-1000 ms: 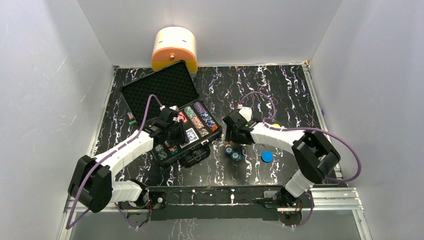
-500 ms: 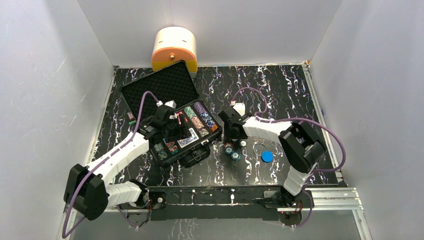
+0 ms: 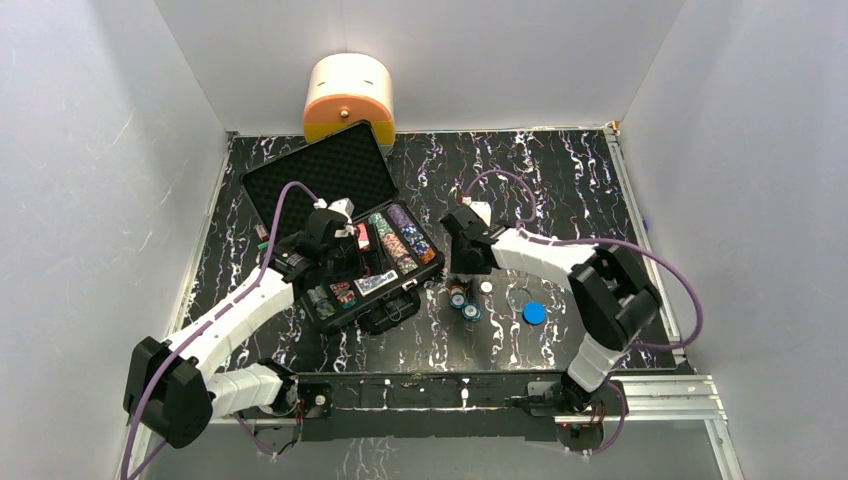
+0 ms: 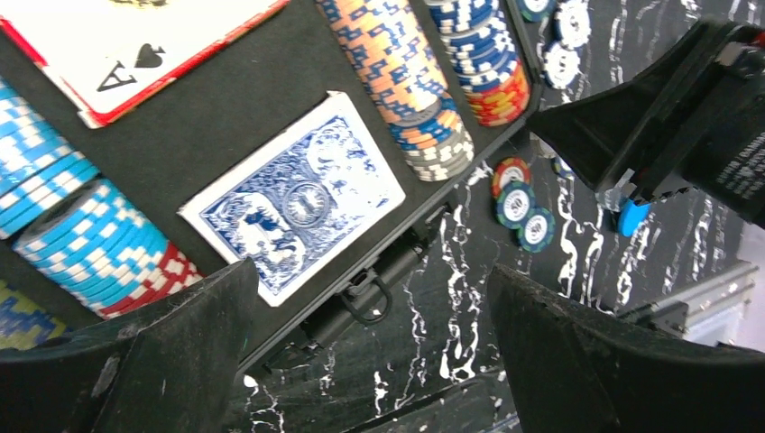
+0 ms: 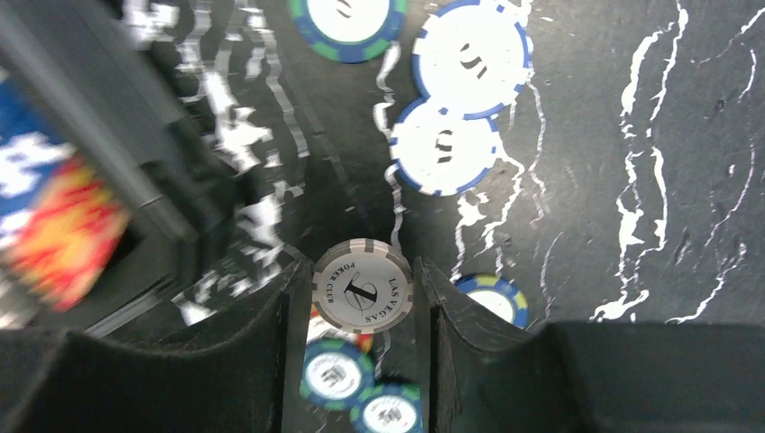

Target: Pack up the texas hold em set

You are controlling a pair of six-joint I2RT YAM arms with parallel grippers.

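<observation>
The left claw (image 4: 370,278) has just sprung wide and holds nothing. The blue deck (image 4: 293,194) lies flat in the case (image 3: 318,178), beside the chip rows (image 4: 410,72), so I judge the deck packed. The right claw (image 5: 361,271) has narrowed on one grey chip (image 5: 363,296), pinching it on edge between its fingers above the surface (image 3: 570,190), just right of the case. More loose chips (image 3: 463,300) and a blue disc (image 3: 534,313) lie on the surface. Packing is unfinished, and the lid stands open.
</observation>
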